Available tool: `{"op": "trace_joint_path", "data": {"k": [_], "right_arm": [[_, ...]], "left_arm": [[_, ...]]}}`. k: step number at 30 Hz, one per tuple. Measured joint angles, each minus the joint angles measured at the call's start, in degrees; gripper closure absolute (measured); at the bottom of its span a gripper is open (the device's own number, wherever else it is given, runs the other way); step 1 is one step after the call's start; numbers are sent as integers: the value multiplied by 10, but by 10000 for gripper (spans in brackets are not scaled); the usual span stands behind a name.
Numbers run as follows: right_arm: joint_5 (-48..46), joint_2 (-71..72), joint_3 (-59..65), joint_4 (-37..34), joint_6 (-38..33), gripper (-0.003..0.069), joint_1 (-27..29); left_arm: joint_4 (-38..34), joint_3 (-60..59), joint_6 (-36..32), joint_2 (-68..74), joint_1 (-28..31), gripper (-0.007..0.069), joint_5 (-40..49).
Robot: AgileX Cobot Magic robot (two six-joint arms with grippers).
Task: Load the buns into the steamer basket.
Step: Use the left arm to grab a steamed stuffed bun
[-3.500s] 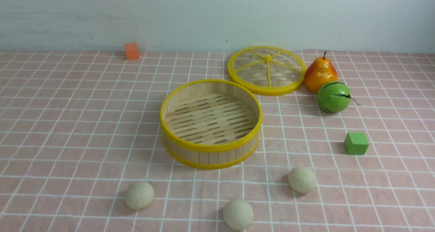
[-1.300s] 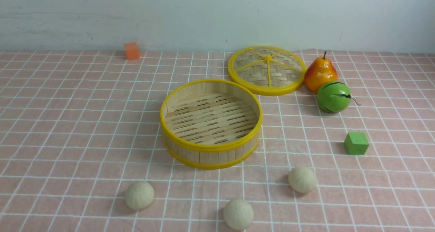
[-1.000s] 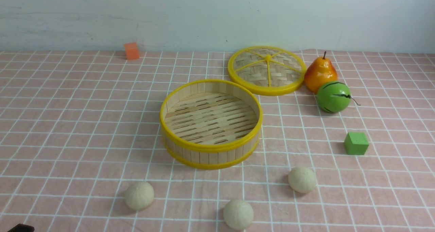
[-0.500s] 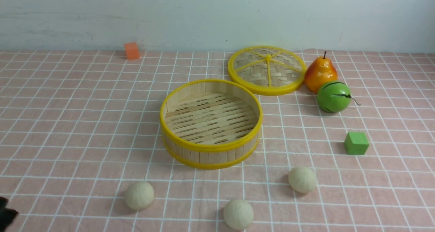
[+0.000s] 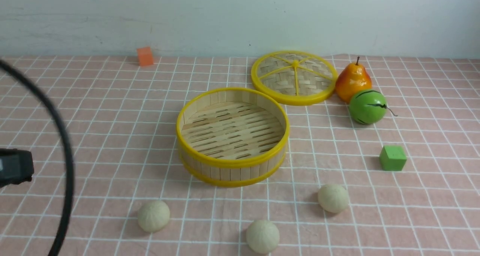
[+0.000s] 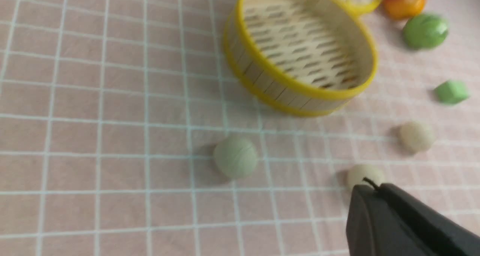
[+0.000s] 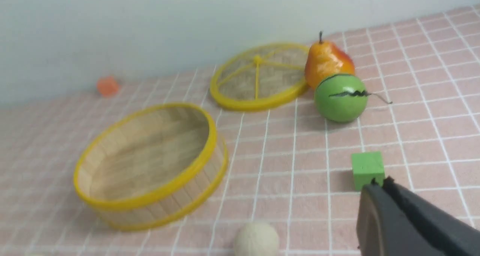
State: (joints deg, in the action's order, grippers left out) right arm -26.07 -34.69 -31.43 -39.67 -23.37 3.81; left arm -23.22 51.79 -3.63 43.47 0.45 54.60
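Three cream-white buns lie on the checked cloth in front of the steamer basket (image 5: 232, 165): one at the left (image 5: 153, 216), one in the middle (image 5: 262, 236), one at the right (image 5: 333, 198). The basket holds nothing. In the left wrist view my left gripper (image 6: 377, 186) is shut and empty, its tip just before the middle bun (image 6: 362, 173), apart from the left bun (image 6: 235, 157). In the right wrist view my right gripper (image 7: 378, 184) is shut and empty above the cloth, with one bun (image 7: 257, 239) off to its side. The front view does not show the right arm.
The basket's lid (image 5: 295, 77) lies flat behind it, with a pear (image 5: 353, 80) and a green striped ball (image 5: 368, 107) to its right. A green cube (image 5: 392, 158) sits right of the basket, an orange cube (image 5: 145, 56) by the wall. My left arm (image 5: 15, 167) and its cable (image 5: 65, 143) cross the left edge.
A dark part of my left arm and its black cable have come up into the front view at the left edge. Buns, basket and the other objects have not moved.
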Motion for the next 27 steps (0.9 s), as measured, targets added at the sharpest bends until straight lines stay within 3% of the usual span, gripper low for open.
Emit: {"op": "trace_joint_path", "data": {"k": [2,7,8,9,10,14,18,22,23,27], "right_arm": [[-49,-53,-38,7,-25,677,-3],[-189,-209,-158,75,-41,677,-77],[-239,-267,-199,125,-21,677,-120],[-239,-274,-204,131,-17,677,-125],[-278,-323,-242,175,14,677,-173],[-325,-415,-301,295,89,676,-274],[-325,-479,-319,365,145,674,-332],[-326,-498,-319,378,165,670,-334],[-326,-500,-319,381,169,669,-331],[-325,-500,-319,384,174,662,-330]], "left_arm": [[28,28,-2,42,-15,638,19],[111,82,-3,163,-148,638,39],[138,95,8,195,-194,638,53],[141,97,10,199,-194,638,55],[172,110,33,238,-230,638,67],[245,133,103,333,-265,624,74],[292,151,158,426,-265,498,72],[291,151,167,476,-265,356,56],[290,151,170,498,-265,274,35],[296,153,183,530,-265,160,-17]]}}
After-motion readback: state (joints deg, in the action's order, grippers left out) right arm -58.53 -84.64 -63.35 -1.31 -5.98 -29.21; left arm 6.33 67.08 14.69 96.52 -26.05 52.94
